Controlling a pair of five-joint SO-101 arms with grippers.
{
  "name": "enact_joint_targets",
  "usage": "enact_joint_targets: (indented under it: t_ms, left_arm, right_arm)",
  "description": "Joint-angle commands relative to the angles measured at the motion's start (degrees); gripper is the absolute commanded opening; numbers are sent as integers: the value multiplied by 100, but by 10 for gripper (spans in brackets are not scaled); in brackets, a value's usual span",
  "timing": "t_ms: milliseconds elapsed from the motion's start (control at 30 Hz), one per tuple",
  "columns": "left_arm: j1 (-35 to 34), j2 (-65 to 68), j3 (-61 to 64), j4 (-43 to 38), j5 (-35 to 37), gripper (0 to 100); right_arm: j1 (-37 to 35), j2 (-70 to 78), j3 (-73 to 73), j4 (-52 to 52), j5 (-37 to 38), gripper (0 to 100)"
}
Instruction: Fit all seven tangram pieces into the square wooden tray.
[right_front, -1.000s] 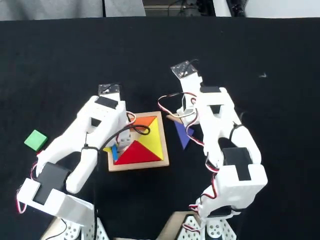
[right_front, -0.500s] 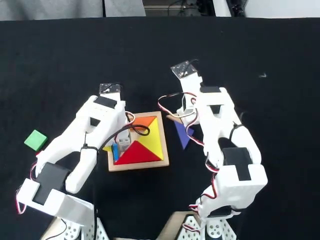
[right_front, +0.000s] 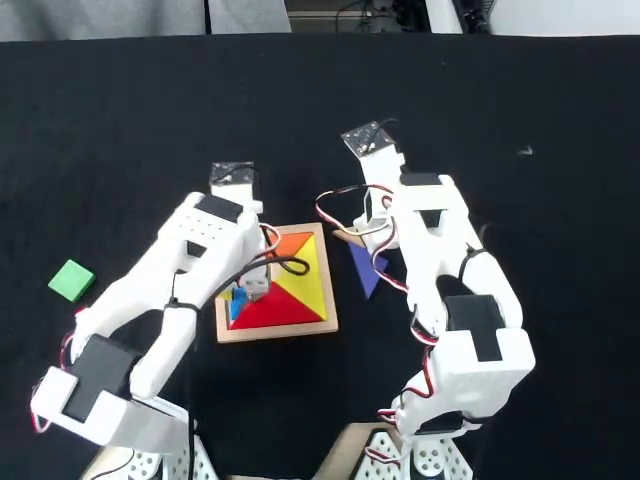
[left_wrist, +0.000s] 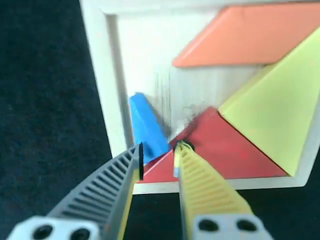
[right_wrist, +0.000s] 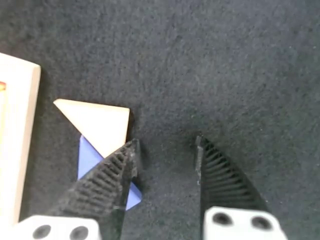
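**Left gripper, narrow, at the tilted blue piece in the tray**

The left gripper (left_wrist: 157, 150) had only a narrow gap, with its jaws on both sides of the low end of the blue piece (left_wrist: 144, 125). This piece stood tilted on its edge in the wooden tray (left_wrist: 95, 75), at the corner of the red triangle (left_wrist: 220, 150), and not flat. It looked light, stiff and smooth, so it probably slips easily; a hold across its flat faces near the middle seemed safer. The right gripper (right_wrist: 164, 147) hung open over the cloth, just beside the pale triangle (right_wrist: 100, 122) and the violet piece (right_wrist: 89, 157).

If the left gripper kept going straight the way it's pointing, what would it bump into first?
Probably the blue piece, tilted in the wooden tray right in front of the left gripper, though depth is hard to judge.
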Motion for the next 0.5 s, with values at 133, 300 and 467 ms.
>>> enact_joint_targets:
  t_ms: [133, 300, 467]
  left_arm:
    - [66, -149, -286, -9, -35, 120]
    - [75, -440, -514, -211, -35, 123]
    - [75, -352, -567, -809, -35, 123]
  right_arm:
    - [70, -48, -189, -62, 44, 188]
    - [70, -57, -189, -62, 44, 188]
    - [70, -57, -189, -62, 44, 188]
